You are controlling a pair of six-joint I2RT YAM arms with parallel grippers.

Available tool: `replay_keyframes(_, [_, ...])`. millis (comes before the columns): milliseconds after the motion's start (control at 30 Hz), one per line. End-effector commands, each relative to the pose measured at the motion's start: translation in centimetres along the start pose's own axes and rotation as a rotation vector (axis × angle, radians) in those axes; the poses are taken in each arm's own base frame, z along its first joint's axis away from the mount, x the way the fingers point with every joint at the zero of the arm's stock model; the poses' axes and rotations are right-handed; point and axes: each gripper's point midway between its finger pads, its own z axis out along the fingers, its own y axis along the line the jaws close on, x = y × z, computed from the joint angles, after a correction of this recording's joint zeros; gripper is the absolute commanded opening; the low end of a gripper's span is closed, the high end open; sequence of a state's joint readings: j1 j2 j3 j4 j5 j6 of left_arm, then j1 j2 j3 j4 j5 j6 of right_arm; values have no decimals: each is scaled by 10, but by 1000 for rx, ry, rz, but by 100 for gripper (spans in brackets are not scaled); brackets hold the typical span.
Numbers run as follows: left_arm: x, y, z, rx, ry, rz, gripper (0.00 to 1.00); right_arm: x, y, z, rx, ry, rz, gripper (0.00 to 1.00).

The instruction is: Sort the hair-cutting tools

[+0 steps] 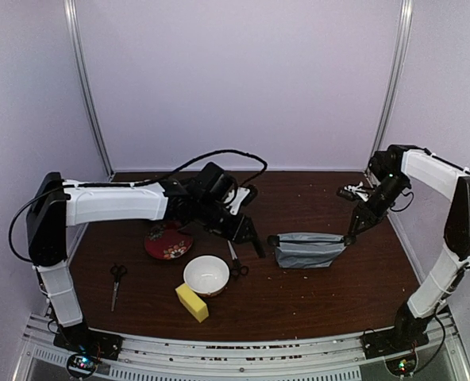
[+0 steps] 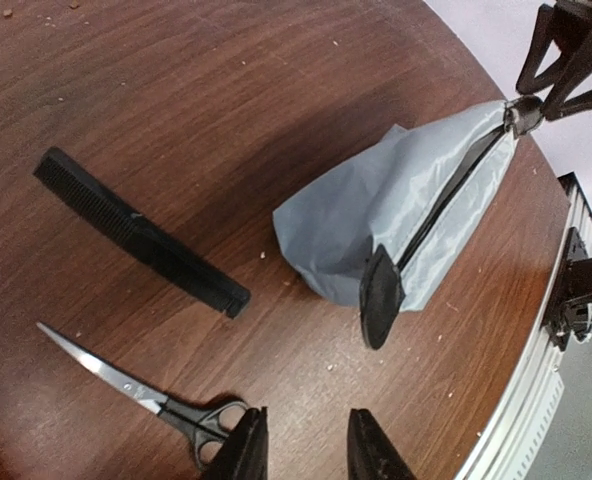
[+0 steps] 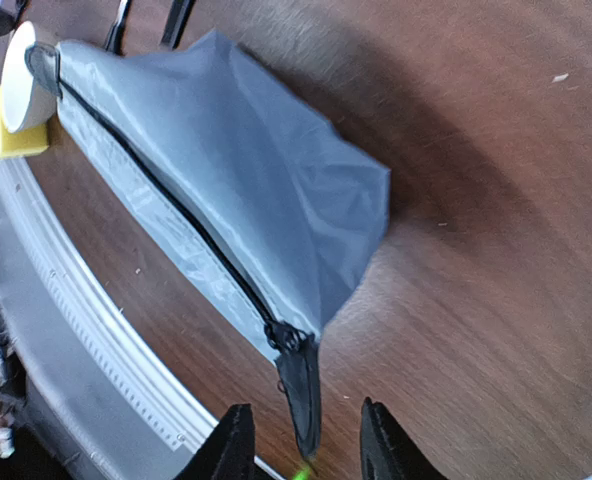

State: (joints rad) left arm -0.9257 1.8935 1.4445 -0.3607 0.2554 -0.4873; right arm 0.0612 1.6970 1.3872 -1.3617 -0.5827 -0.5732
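Note:
A grey zip pouch (image 1: 306,250) lies mid-table. It also shows in the left wrist view (image 2: 376,210) and the right wrist view (image 3: 236,160). One pair of scissors (image 1: 117,279) lies at the left. A second pair (image 1: 235,262) lies beside the bowl and also shows in the left wrist view (image 2: 136,385). The black comb (image 2: 136,235) lies next to that pair. My left gripper (image 2: 306,450) is open and empty, well above the table by those scissors' handles. My right gripper (image 3: 306,445) is open, with the pouch's black pull tab (image 3: 301,395) between its fingers, untouched. A small black-and-silver thing (image 1: 352,193) at the back right is my right arm's wrist camera.
A red patterned plate (image 1: 167,242) sits under the left arm. A white bowl (image 1: 206,274) and a yellow sponge (image 1: 191,302) stand toward the front. The table's metal front rail (image 1: 235,349) runs along the near edge. Crumbs dot the wood.

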Motion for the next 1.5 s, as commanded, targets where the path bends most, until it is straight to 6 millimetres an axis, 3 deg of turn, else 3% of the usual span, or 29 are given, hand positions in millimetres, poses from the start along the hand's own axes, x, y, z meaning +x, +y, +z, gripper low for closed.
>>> replay_keyframes(0, [-34,0,-69,-134,-149,122,50,-20,-4,-43,211,-171,-32,38])
replay_keyframes(33, [-41,2,-85,-170,-179,154,84,-24,0,-50,238,-201,-57,38])
replay_keyframes(67, [-45,2,-102,-203,-200,194,96,-29,6,-56,262,-228,-90,38])
replay_keyframes(167, [-59,11,-156,-345,-284,223,98,-41,37,-63,302,-275,-239,37])
replay_keyframes(300, [-60,35,-222,-555,-372,179,98,-55,102,-50,314,-302,-498,32])
replay_keyframes(367, [-50,49,-230,-595,-342,217,98,-60,130,-40,312,-314,-602,28])
replay_keyframes(467, [-38,74,-219,-495,-260,145,98,-70,163,-17,291,-305,-719,25])
replay_keyframes(533, [-44,88,-227,-506,-284,131,98,-76,181,-1,269,-279,-770,24])
replay_keyframes(633, [-63,97,-256,-608,-448,194,98,-90,201,24,236,-256,-803,24])
replay_keyframes(733, [-67,112,-268,-673,-505,178,98,-104,216,50,232,-213,-813,24])
replay_keyframes(833, [-56,139,-274,-807,-531,113,98,-122,224,70,242,-186,-788,24])
replay_keyframes(933, [-17,195,-288,-1136,-478,-29,98,-139,223,92,257,-141,-759,24])
replay_keyframes(1000, [1,220,-299,-1335,-375,-48,98,-146,218,111,261,-92,-755,22])
replay_keyframes(1133, [-17,205,-297,-1216,-385,-29,98,-159,207,144,258,-10,-742,20])
replay_keyframes(1233, [-24,189,-295,-1095,-417,4,94,-155,209,163,212,76,-748,25])
replay_keyframes(1467, [-24,188,-301,-1120,-360,33,92,-151,184,192,273,160,-704,31])
